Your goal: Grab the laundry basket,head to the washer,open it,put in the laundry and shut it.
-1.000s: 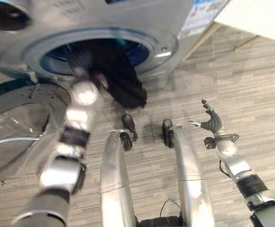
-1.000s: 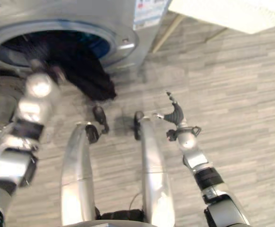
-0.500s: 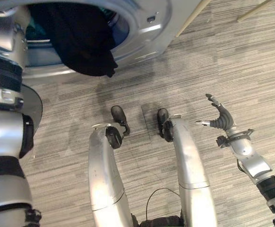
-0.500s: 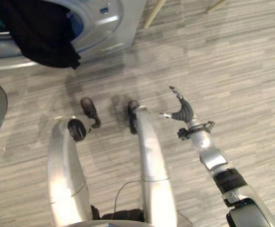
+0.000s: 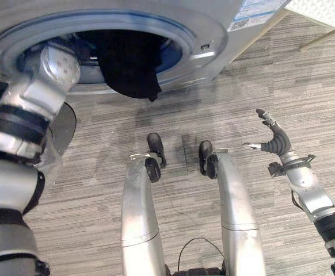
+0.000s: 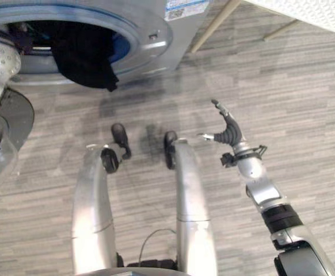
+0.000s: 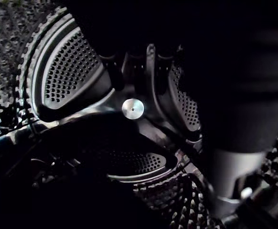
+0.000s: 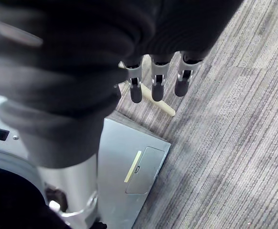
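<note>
Loading looked well under way but unfinished: the washer [image 5: 213, 34] stood with its round opening uncovered, its door [image 6: 0, 138] swung down to the robot's left, and a dark garment [image 5: 127, 66] lay half in, draped over the lower rim of the opening with its hem hanging outside against the front panel. I judged that opening the machine was done, while pushing the garment fully inside and shutting the door were left. No laundry basket could be made out.

The left arm reached up and forward into the opening, so its hand [image 7: 134, 71] was inside the drum [image 7: 67, 71]; in the left wrist view dark-tipped fingers showed straight against the perforated metal wall, with dark cloth lying low in the drum below them, and they seemed to clutch nothing. The right hand [image 5: 274, 141] hung off to the robot's right, well apart from the washer, above the striped floor [image 5: 305, 86], fingers spread and relaxed, thumb out, empty; its wrist view showed the fingers straight
</note>
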